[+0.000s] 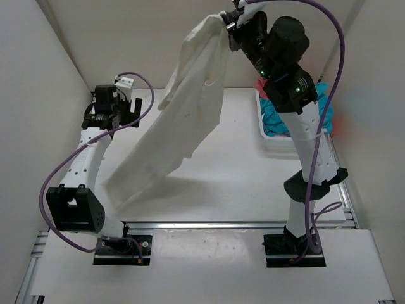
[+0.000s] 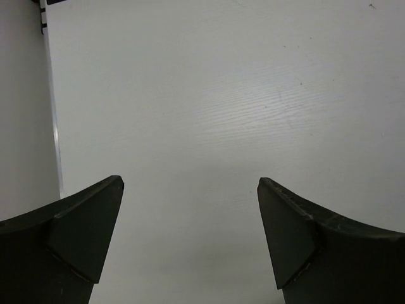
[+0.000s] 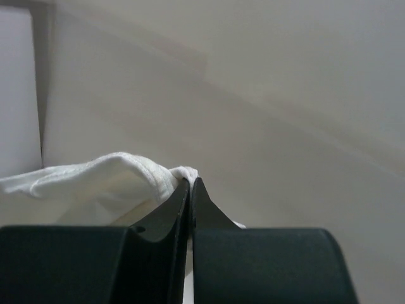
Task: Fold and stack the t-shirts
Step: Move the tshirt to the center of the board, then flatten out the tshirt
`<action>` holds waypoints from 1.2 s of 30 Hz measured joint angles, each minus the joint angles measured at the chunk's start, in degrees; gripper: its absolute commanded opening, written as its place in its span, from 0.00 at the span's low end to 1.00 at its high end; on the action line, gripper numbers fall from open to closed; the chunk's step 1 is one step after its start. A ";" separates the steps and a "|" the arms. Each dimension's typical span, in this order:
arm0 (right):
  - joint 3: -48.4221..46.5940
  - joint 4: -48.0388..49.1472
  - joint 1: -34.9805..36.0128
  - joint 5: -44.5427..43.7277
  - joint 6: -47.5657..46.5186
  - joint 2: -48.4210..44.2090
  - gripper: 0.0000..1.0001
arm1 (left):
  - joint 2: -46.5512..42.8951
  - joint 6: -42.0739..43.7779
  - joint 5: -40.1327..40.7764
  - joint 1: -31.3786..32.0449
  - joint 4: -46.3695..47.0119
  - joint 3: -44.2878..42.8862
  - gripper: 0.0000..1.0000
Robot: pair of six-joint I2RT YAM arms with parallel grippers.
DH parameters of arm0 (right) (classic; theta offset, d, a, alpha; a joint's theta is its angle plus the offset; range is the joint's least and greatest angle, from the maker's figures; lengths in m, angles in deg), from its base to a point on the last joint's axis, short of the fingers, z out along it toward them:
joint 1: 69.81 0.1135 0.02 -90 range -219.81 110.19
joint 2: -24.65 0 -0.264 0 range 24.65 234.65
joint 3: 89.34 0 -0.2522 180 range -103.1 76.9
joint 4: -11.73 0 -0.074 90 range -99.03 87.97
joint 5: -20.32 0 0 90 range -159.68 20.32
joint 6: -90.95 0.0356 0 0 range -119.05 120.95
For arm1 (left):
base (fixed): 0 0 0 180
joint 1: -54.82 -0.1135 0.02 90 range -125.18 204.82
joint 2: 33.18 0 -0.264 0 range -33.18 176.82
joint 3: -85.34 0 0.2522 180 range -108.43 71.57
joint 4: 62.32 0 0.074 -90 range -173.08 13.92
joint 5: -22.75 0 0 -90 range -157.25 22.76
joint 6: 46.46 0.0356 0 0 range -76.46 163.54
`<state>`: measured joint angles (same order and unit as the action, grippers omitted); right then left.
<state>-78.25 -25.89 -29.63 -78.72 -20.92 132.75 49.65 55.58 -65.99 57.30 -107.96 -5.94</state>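
At the upper centre of the top view, the right gripper (image 1: 231, 19) is raised high, its 2 fingers pressed together on a bunched edge of the white t-shirt (image 1: 183, 107). In the right wrist view that pinched fold (image 3: 107, 180) bulges out to the left of the closed fingertips (image 3: 191, 185). From there the shirt hangs diagonally toward the lower left of the top view, its bottom end meeting the table (image 1: 234, 183). At centre left, the left gripper (image 1: 135, 113) sits beside the hanging cloth, apart from it. Its 2 fingers are spread wide over bare tabletop (image 2: 190, 183), holding nothing. At the right, a teal-blue t-shirt (image 1: 276, 118) lies in the basket (image 1: 273, 144), partly hidden by the right arm.
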 measured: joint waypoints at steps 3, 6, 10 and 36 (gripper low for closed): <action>9.77 -2.49 -5.42 1.14 5.77 -1.44 0.00 | -0.48 0.74 0.07 -0.46 0.66 0.28 0.99; 20.33 -5.77 -9.66 1.88 10.91 -1.36 0.00 | -0.96 2.60 0.94 -0.17 1.09 1.68 0.99; 28.17 -12.11 -13.92 3.67 17.11 2.64 0.42 | -0.81 5.35 2.73 0.52 0.85 3.63 0.99; 71.80 -15.61 -17.03 14.51 14.80 -11.67 0.68 | 4.66 22.75 2.49 20.46 -14.71 23.43 0.33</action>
<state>-6.45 -41.49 -46.65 -64.21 -6.12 121.08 54.30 78.33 -63.50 77.76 -122.67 17.49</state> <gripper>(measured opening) 0.674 0.547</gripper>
